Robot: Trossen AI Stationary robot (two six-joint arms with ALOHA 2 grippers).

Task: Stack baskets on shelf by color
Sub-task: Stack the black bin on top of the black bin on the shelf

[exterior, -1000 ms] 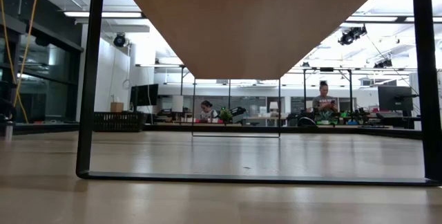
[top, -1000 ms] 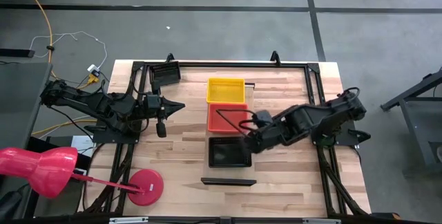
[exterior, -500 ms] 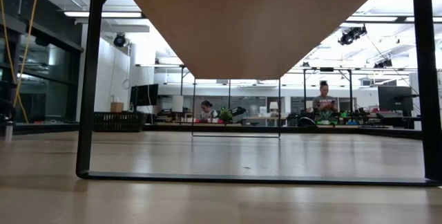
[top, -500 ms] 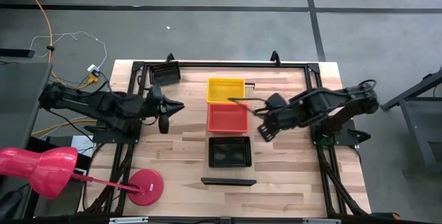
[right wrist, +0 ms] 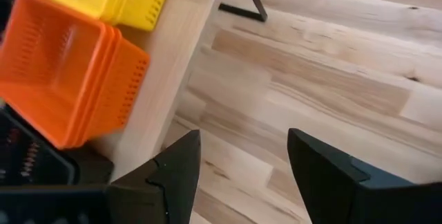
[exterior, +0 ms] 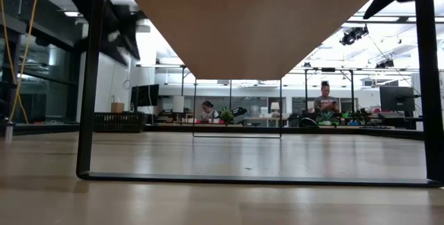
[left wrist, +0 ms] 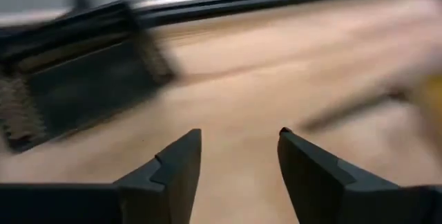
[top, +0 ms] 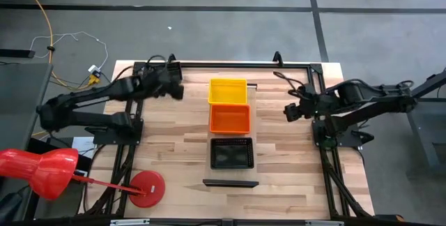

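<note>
shelf (top: pixel 231 132) at table centre, running 12 to 6 | yellow basket (top: pixel 228 91), orange basket (top: pixel 230 118), black basket (top: pixel 231 153) in line on it | loose black basket (left wrist: pixel 76 92) at 11, before my left gripper (left wrist: pixel 235 156), fingers parted, empty | my right gripper (right wrist: pixel 242 162) at 3, fingers spread, empty

No writing, label, brand, number or sign is showing legibly in any view. The baskets (top: pixel 229 91) are carrying no print, and the table (top: pixel 181 149) around them is showing bare wood only. The room beyond the table is too far off for any lettering to be made out.
</note>
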